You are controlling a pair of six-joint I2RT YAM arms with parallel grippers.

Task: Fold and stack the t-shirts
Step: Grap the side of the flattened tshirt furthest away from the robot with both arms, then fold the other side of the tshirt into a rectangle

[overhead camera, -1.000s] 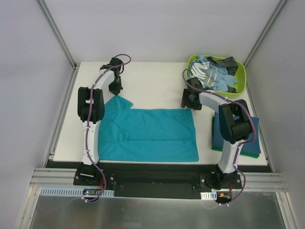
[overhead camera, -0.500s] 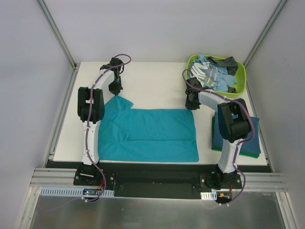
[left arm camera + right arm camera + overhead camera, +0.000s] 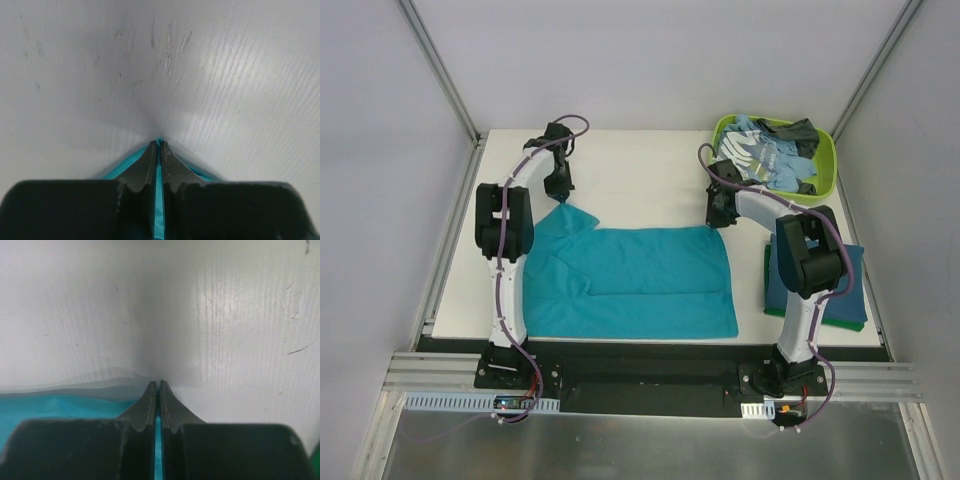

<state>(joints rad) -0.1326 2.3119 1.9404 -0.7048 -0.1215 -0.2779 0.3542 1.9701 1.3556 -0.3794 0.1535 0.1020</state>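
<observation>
A bright teal t-shirt (image 3: 635, 280) lies spread flat on the white table (image 3: 640, 170). My left gripper (image 3: 560, 195) is shut on its far left corner, a sleeve tip; teal cloth (image 3: 159, 200) shows between the closed fingers. My right gripper (image 3: 716, 221) is shut on the far right corner, with a strip of teal (image 3: 158, 450) between its fingers. Folded dark blue-teal and green t-shirts (image 3: 850, 290) are stacked at the right edge. Light blue printed and dark grey t-shirts (image 3: 775, 155) fill the tub.
The lime-green plastic tub (image 3: 825, 170) stands at the far right corner of the table. Grey walls and metal rails enclose the table on three sides. The arm bases sit on the black strip (image 3: 650, 370) at the near edge.
My right gripper has come down to the shirt's far right corner and shut on it. The left gripper has stayed shut on the sleeve tip, drifting slightly left.
</observation>
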